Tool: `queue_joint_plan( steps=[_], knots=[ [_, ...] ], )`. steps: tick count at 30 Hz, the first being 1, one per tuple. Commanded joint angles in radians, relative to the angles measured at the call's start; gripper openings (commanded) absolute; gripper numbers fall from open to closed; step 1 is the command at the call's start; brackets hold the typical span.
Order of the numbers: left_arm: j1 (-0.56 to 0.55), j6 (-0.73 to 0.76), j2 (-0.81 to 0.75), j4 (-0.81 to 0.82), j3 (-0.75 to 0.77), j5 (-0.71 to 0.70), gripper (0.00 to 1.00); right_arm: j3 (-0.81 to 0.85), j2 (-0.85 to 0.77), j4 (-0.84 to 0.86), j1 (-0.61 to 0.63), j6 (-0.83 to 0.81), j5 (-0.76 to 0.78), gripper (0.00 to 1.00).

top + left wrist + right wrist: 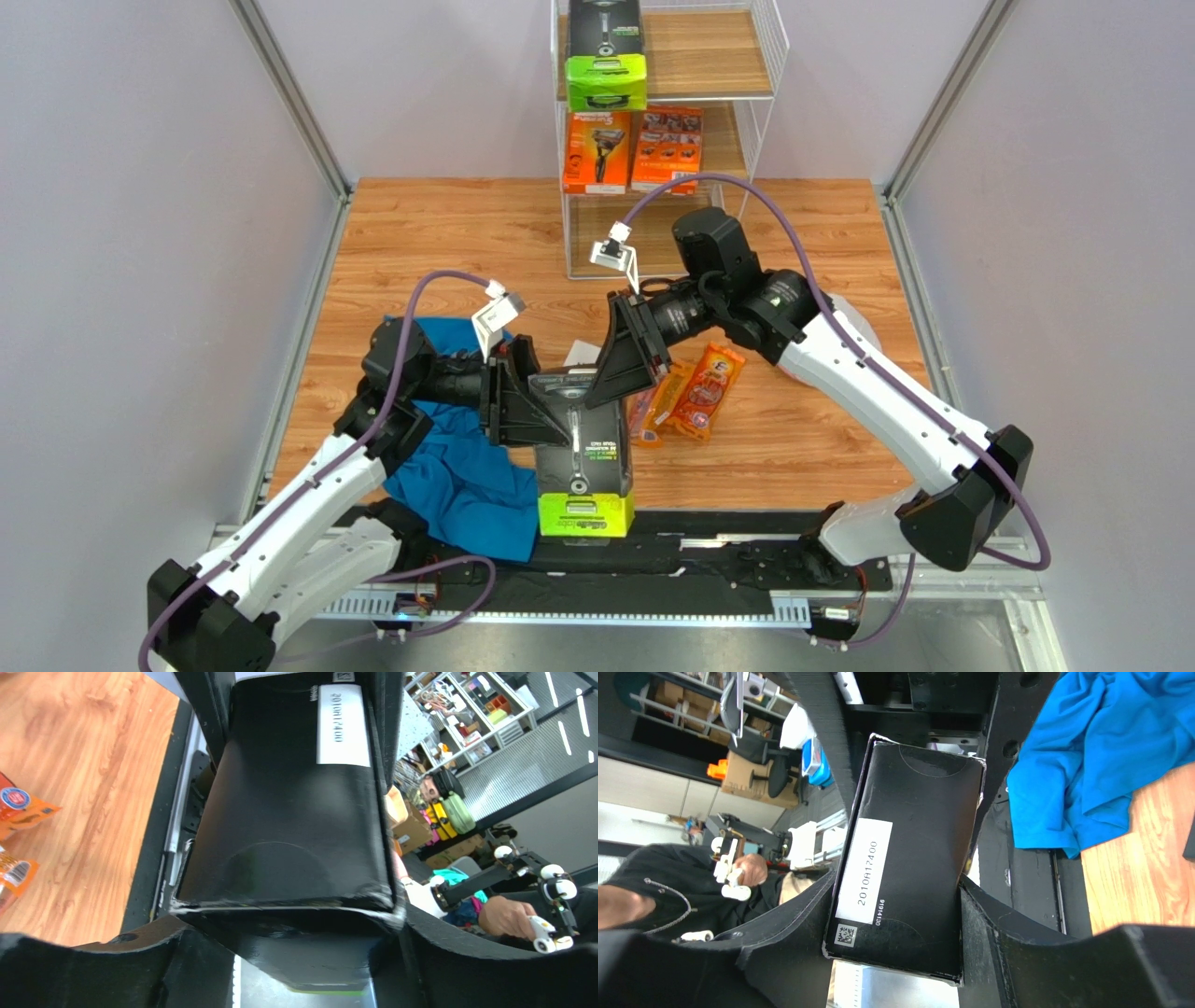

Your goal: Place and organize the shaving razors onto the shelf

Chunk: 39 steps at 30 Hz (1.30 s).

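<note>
Showing a two-armed hold: the left claw [540,403] and the right claw [617,367] both clamp the same black box [586,469], one of the shaving razor packs. The box hangs over the near part of the table [463,231], with its lime-green end [585,514] pointing toward the arm bases. The left claw meets the box from the left side. The right claw comes in from the far right, at the end away from the green one.

Both wrist views show the box filling the gap between the fingers, its side walls pressed against them. A white label [861,871] printed 2010A17400 lies on the face seen by the right wrist.

The shelf [709,56] stands at the far edge of the table, well apart from the held box. A second black box [606,56] with a lime-green end rests on its upper visible tier. Orange boxes [631,150] stand side by side on the tier below.

Orange blister packs [697,392] lie flat on the table just right of the right claw. A blue cloth [456,469] lies crumpled beneath the left arm, near the table's front edge.
</note>
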Motion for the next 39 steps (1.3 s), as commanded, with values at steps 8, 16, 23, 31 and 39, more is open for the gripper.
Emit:
queue_joint_plan(
  steps=[8, 16, 23, 31, 39],
  knots=[
    [-0.028, 0.04, -0.01, 0.01, 0.025, 0.034, 0.17, 0.073, 0.021, 0.0, 0.041, 0.011, 0.073, 0.06],
    [-0.028, 0.071, -0.027, -0.047, 0.05, -0.002, 0.0, 0.067, -0.023, -0.022, 0.041, 0.044, 0.371, 0.6],
    [-0.028, 0.075, -0.027, -0.07, 0.067, -0.083, 0.0, -0.112, -0.231, 0.065, 0.039, 0.166, 0.655, 0.93],
    [-0.028, 0.011, 0.039, 0.011, 0.131, -0.23, 0.0, -0.425, -0.566, 0.215, 0.039, 0.327, 0.867, 1.0],
    [-0.028, -0.09, 0.177, 0.166, 0.228, -0.267, 0.0, -0.71, -0.837, 0.387, 0.042, 0.498, 0.891, 1.0]
  ],
)
